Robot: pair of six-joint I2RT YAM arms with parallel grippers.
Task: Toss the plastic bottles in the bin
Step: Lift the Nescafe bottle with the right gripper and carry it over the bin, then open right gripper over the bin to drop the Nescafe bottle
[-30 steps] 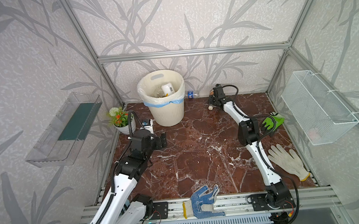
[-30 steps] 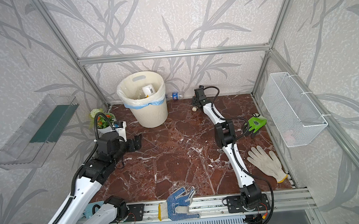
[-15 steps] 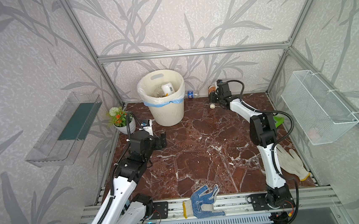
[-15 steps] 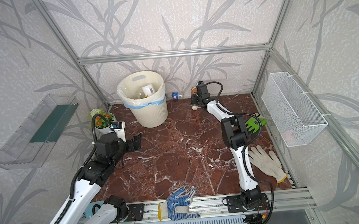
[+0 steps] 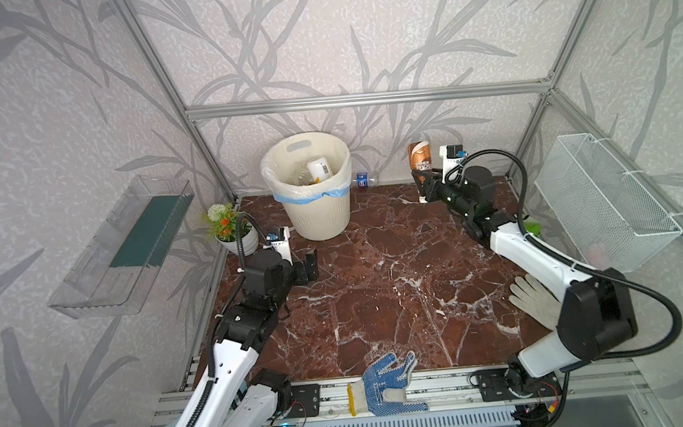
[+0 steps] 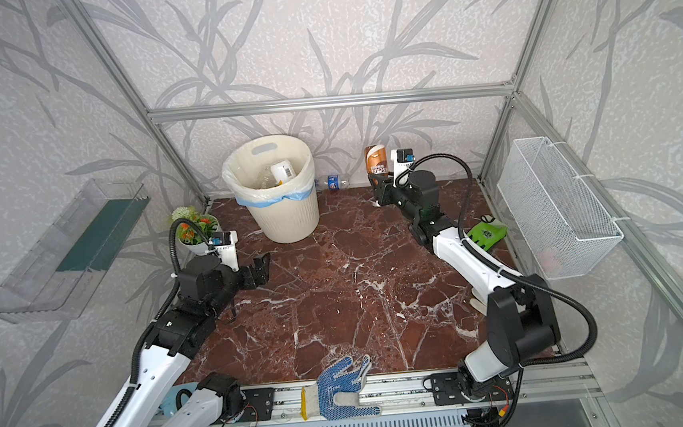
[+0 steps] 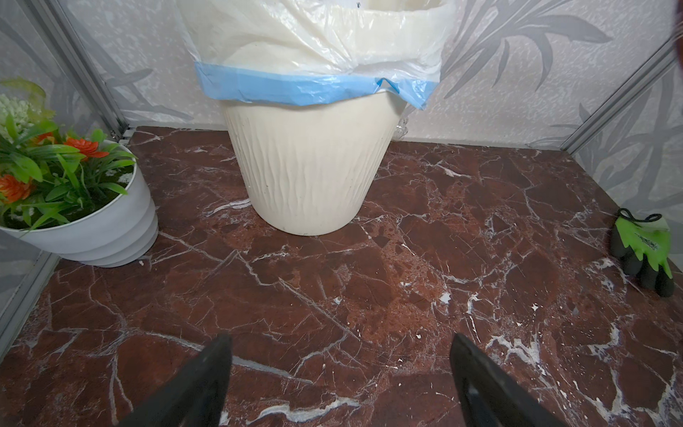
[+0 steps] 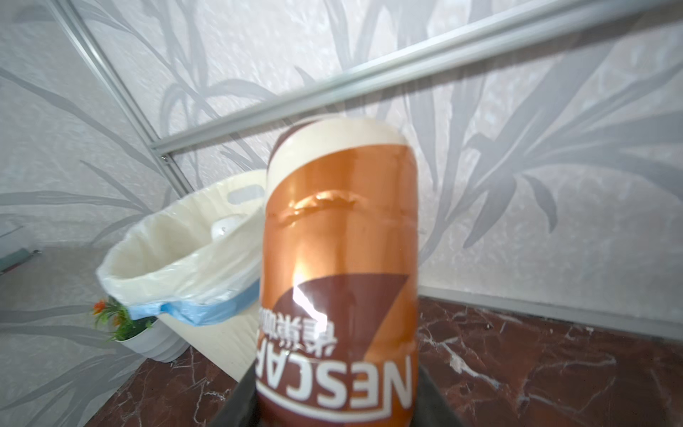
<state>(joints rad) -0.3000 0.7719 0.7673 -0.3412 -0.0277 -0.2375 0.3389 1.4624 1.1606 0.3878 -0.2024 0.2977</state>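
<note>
My right gripper (image 5: 423,183) (image 6: 379,188) (image 8: 336,388) is shut on a brown-labelled plastic bottle (image 5: 419,158) (image 6: 376,162) (image 8: 340,258). It holds the bottle base-up above the back of the floor, to the right of the bin. The bin (image 5: 319,212) (image 6: 286,219) (image 7: 306,177) (image 8: 177,236) is cream, ribbed and bag-lined, with bottles inside (image 5: 319,168) (image 6: 282,171). A small blue-labelled bottle (image 5: 364,179) (image 6: 334,182) lies against the back wall just right of the bin. My left gripper (image 5: 310,265) (image 6: 260,266) (image 7: 340,351) hovers open and empty in front of the bin.
A white flower pot (image 5: 235,239) (image 7: 92,236) stands left of the bin. A green glove (image 6: 487,232) (image 7: 645,247) and a white glove (image 5: 532,303) lie at the right, and a blue-dotted glove (image 5: 386,382) lies on the front rail. A wire basket (image 5: 605,202) hangs on the right wall.
My right gripper has closed on the brown bottle and lifted it off the floor at the back, turning it base-up. The left arm has barely moved.
</note>
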